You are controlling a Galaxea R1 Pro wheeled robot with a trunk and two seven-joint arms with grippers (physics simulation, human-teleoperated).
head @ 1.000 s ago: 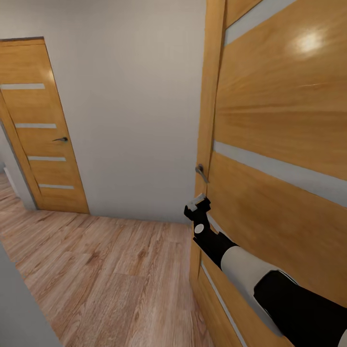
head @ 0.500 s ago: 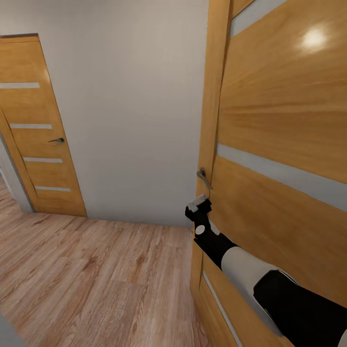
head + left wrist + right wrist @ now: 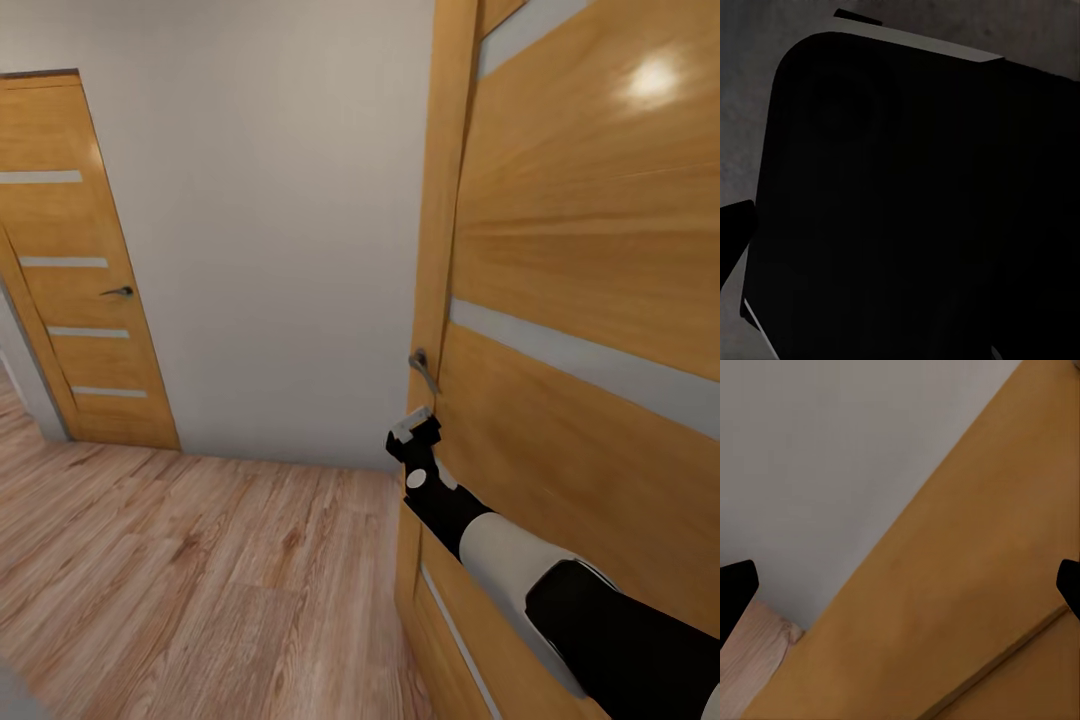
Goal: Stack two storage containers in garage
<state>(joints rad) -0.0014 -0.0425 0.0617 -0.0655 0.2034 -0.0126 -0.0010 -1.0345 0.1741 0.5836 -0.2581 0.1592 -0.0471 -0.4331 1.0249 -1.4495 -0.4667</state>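
you're sitting in a small hallway with a light wood plank floor point(image 3: 200, 590) and a plain white wall point(image 3: 280, 230) ahead. the two storage containers aren't in any view here, so i can't tell you where they are. your right arm point(image 3: 540, 580) is reaching forward along a big orange-brown wooden door point(image 3: 590, 250) at the right of the head view, with pale horizontal strips across it. the right gripper point(image 3: 412, 424) is hanging just below the door's metal lever handle point(image 3: 421, 368), near it but apart, right by the door's edge. in the right wrist view the two dark fingertips point(image 3: 736, 589) are showing at opposite edges of the picture, so the fingers are spread wide with nothing between them; past them you're looking at the door's wood face point(image 3: 967, 607), the white wall point(image 3: 832, 457) and a corner of plank floor point(image 3: 754, 641). a second matching door point(image 3: 85, 300) is standing closed further off at the left of the head view, with its own dark handle point(image 3: 119, 291). the left wrist view is mostly dark: a big black rounded shape point(image 3: 915, 210) against mottled grey, one dark finger edge point(image 3: 733, 232) at the side. can't tell whether the left fingers are wide or narrow.
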